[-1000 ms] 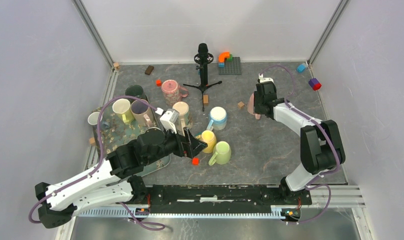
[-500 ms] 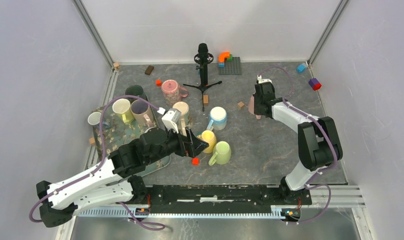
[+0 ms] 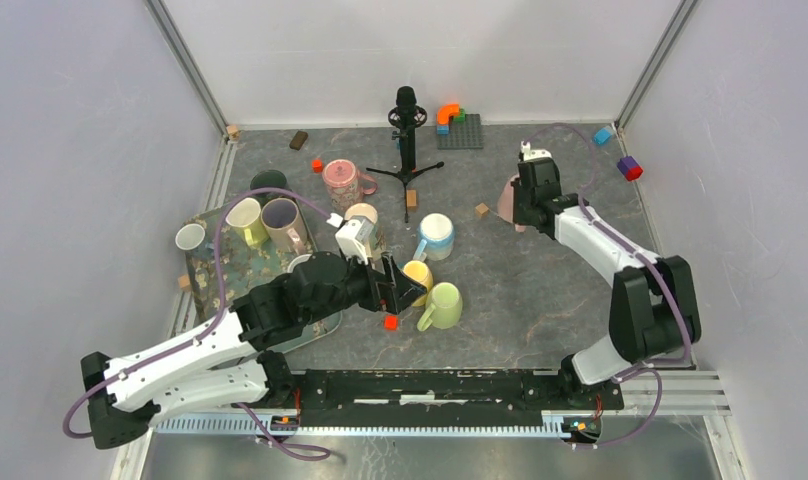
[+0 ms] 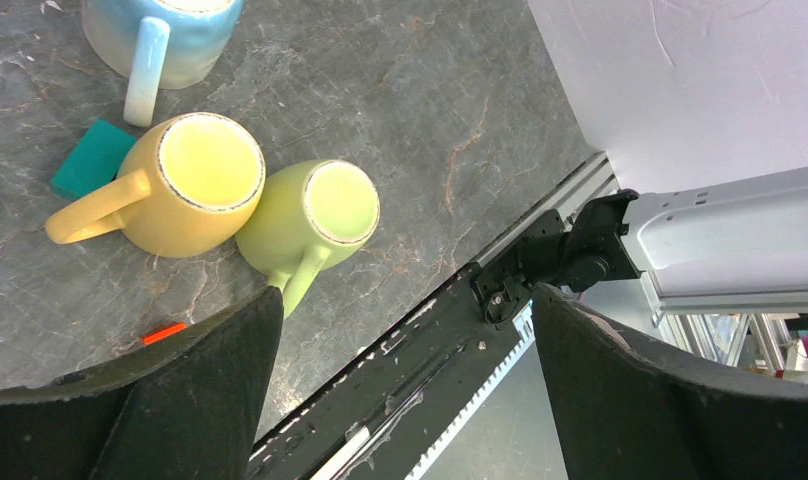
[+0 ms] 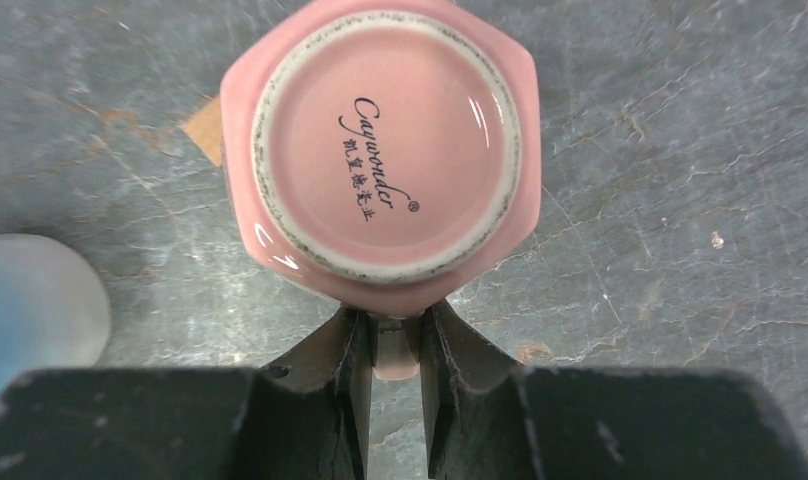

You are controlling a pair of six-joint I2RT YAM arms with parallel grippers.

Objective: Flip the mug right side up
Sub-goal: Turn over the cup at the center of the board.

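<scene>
The pink mug point(image 5: 380, 140) is upside down, its base with printed writing facing the right wrist camera. My right gripper point(image 5: 395, 335) is shut on the pink handle point(image 5: 393, 355), which is pinched between both fingers. In the top view the pink mug point(image 3: 507, 197) shows at the back right, partly hidden by my right gripper point(image 3: 525, 205). My left gripper point(image 3: 405, 288) hangs open and holds nothing, beside the yellow mug point(image 4: 195, 185) and the green mug point(image 4: 315, 215).
A blue-and-white mug point(image 3: 436, 236) stands mid-table. A patterned tray point(image 3: 220, 272) at the left carries several mugs. A microphone stand point(image 3: 407, 130), a grey baseplate point(image 3: 460, 132) and small blocks point(image 3: 481, 210) lie at the back. A red block point(image 3: 390, 322) lies near the green mug.
The right gripper has closed on the pink mug's handle and risen slightly with the mug. The left arm has crept a little to the right.
</scene>
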